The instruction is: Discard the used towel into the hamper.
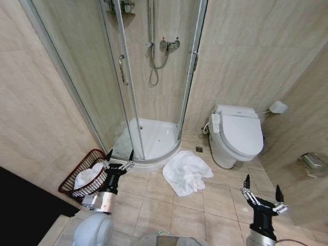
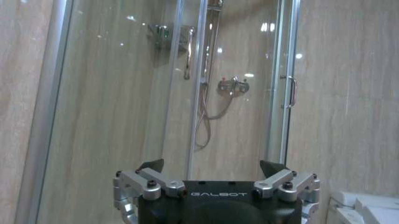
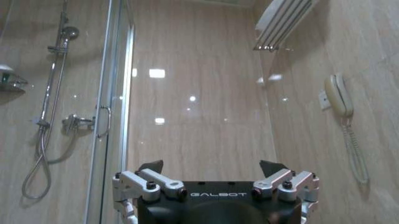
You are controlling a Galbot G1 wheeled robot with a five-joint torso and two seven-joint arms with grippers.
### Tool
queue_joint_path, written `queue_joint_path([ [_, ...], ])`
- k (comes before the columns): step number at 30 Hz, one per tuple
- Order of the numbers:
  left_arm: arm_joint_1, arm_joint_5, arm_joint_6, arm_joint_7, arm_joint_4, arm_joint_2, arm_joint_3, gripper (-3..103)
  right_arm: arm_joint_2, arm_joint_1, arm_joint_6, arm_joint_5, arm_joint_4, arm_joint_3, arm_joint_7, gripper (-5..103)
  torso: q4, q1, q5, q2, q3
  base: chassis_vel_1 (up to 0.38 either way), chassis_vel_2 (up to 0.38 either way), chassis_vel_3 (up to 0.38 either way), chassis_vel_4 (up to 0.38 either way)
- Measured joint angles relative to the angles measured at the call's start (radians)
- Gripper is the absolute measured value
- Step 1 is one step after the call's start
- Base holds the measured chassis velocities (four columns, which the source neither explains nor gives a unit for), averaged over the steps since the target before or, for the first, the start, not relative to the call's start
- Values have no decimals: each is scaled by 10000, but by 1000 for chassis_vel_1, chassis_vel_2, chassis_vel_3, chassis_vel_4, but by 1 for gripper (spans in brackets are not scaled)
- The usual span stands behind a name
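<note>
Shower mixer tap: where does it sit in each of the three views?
Head view: shower mixer tap on the back wall, top centre.
Left wrist view: centre, above the left gripper.
Right wrist view: left edge, behind the glass.
Shared landmark: the shower hose.

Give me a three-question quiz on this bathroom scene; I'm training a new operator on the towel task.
1. True or false: the white towel on the floor tiles lies inside the hamper.
2. Which gripper is nearer the hamper? A) left gripper B) right gripper
3. Fill in: both grippers' jaws are ____ and hold nothing.

Key:
1. False; it lies on the floor between the shower tray and the toilet. Another white cloth already sits in the hamper.
2. A
3. open
</note>
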Motion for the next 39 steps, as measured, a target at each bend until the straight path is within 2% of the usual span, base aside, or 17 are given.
queue_joint_path([
  [26,0,0,0,0,0,0,-1,100,-1,66,219,82,-129,65,-120,100,0,-493,0,-1146,-657,0,0,0,0],
  [39,0,0,0,0,0,0,0,100,-1,256,401,-107,-227,223,511,100,0,-725,0,-1694,-972,0,0,0,0],
])
